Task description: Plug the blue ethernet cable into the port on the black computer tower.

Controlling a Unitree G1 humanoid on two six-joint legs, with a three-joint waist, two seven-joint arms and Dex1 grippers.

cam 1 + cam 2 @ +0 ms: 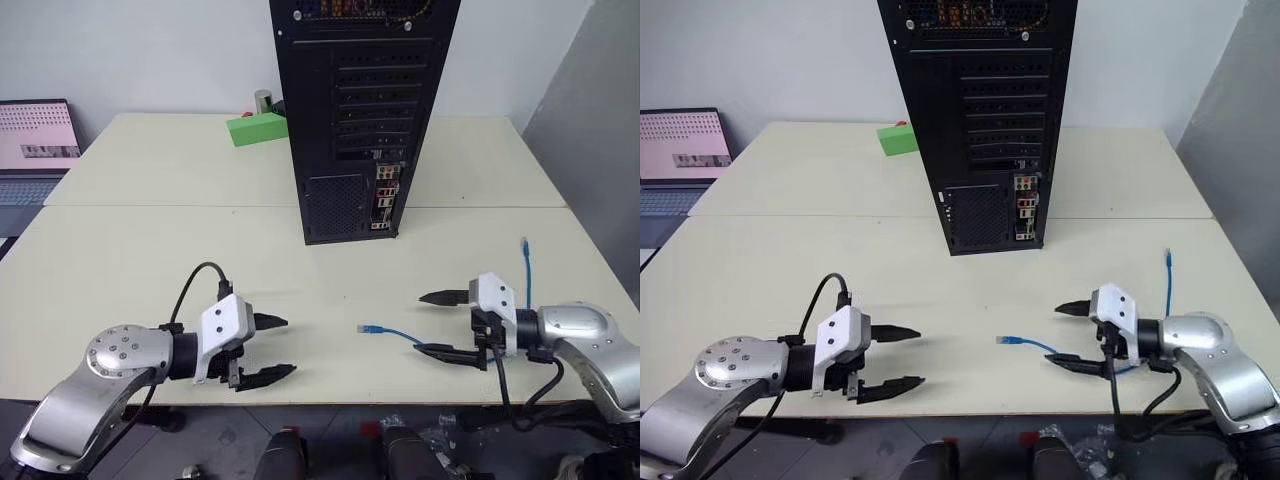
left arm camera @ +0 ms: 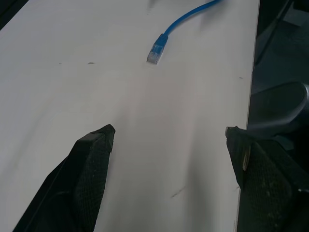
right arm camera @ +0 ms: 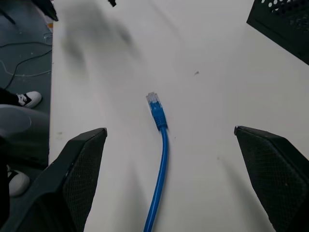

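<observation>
The blue ethernet cable (image 1: 395, 333) lies on the cream table near its front right. One plug (image 1: 367, 328) points left, the other end (image 1: 524, 243) lies farther back on the right. My right gripper (image 1: 444, 324) stands open just right of the near plug, its fingers either side of the cord (image 3: 161, 159), apart from it. My left gripper (image 1: 275, 347) is open at the front left, empty, with the plug (image 2: 155, 50) some way ahead of it. The black computer tower (image 1: 355, 110) stands upright at mid-table, its rear with a strip of ports (image 1: 386, 195) facing me.
A green block (image 1: 256, 128) and a small grey cylinder (image 1: 263, 100) sit behind the tower on the left. A laptop (image 1: 35, 140) stands off the table's far left. The table's front edge (image 1: 330, 400) runs just below both grippers, and a grey wall rises on the right.
</observation>
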